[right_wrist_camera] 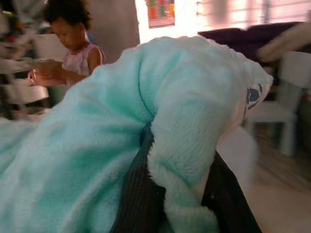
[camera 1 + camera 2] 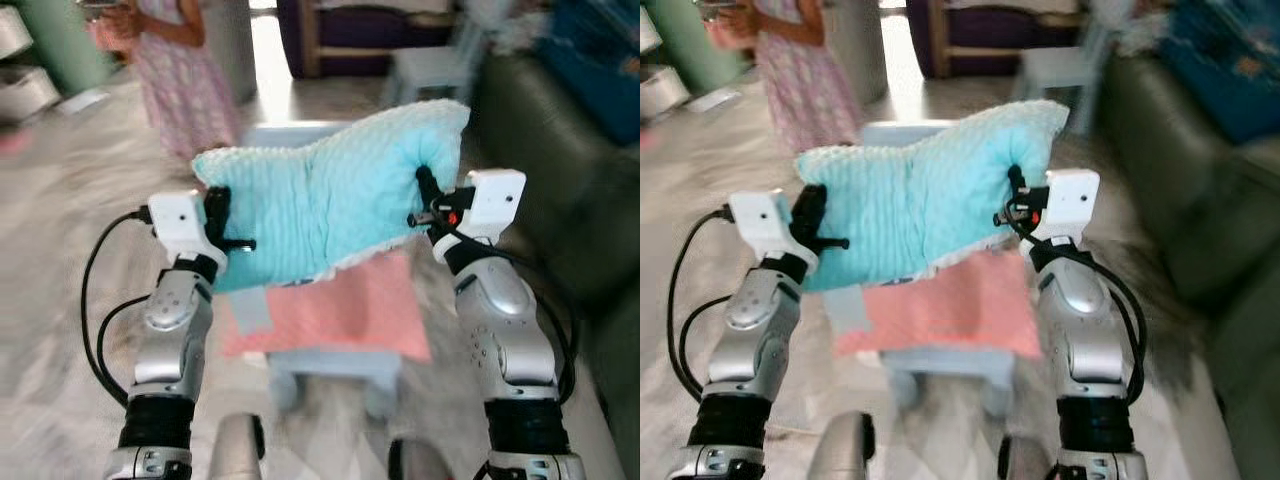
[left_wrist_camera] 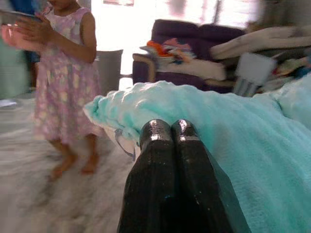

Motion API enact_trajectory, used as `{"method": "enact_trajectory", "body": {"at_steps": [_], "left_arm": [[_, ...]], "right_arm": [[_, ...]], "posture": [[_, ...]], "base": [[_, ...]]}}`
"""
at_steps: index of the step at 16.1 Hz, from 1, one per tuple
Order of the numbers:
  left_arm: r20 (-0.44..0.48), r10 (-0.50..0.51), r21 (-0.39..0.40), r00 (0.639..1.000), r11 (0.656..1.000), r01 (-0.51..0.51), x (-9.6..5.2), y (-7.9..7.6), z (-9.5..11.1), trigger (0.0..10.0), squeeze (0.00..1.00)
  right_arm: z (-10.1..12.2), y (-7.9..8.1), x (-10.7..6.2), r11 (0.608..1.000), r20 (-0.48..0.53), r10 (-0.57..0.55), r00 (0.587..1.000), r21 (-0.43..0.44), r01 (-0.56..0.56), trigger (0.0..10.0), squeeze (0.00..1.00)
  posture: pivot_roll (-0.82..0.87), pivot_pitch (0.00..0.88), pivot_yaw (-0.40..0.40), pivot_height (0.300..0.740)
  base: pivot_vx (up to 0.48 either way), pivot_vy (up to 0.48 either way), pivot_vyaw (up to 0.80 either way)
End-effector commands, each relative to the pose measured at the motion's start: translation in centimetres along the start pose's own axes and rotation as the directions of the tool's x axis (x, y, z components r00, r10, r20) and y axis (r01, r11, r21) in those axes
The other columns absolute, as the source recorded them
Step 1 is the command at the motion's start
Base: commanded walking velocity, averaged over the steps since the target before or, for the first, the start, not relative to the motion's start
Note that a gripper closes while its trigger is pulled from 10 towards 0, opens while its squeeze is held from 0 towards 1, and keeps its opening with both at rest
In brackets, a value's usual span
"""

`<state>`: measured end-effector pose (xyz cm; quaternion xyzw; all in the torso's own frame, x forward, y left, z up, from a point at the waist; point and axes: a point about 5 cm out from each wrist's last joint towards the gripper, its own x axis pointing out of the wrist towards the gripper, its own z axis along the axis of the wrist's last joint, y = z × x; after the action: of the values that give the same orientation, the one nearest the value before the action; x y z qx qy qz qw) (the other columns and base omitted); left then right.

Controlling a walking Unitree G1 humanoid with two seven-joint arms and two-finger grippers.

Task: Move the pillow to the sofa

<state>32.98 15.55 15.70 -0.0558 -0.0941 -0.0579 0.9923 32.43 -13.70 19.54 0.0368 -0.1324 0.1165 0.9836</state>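
A light teal fleece pillow hangs in the air between my two arms, above a small chair. My left gripper is at the pillow's left edge; in the left wrist view its fingertips are pressed together against the teal fabric. My right gripper grips the pillow's right corner, and the right wrist view shows the fleece bunched between the two black fingers. The dark green sofa runs along my right side, close to the right arm.
Under the held pillow a pink pillow lies on a small pale blue chair. A person in a pink dress stands ahead to the left. A pale stool and a purple sofa are farther back.
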Motion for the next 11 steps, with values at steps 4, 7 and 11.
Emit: {"method": "enact_trajectory", "body": {"at_steps": [4, 7, 11], "left_arm": [[-0.005, -0.036, 0.016, 0.999, 0.999, 0.036, 0.41, -0.35, 0.24, 10.0, 0.00], [-0.008, -0.035, 0.008, 0.999, 0.999, 0.035, 0.49, -0.52, 0.12, 10.0, 0.00], [-0.036, -0.021, -0.002, 0.999, 1.000, 0.021, 0.55, -0.55, -0.18, 10.0, 0.00]], "right_arm": [[1.18, 0.69, 0.33, 1.000, 0.051, 0.017, 0.999, 0.006, -0.017, 10.0, 0.00], [1.54, 0.58, 0.42, 1.000, 0.061, 0.013, 0.998, 0.008, -0.013, 10.0, 0.00], [1.85, 0.66, 0.68, 1.000, 0.069, 0.019, 0.997, 0.009, -0.020, 10.0, 0.00]], "posture": [[-0.16, 0.000, 0.044, 0.740], [-0.16, 0.000, 0.043, 0.740], [-0.16, 0.000, 0.036, 0.740]], "base": [[0.000, 0.000, 0.00], [0.000, 0.000, 0.00], [0.000, 0.000, 0.00]]}}
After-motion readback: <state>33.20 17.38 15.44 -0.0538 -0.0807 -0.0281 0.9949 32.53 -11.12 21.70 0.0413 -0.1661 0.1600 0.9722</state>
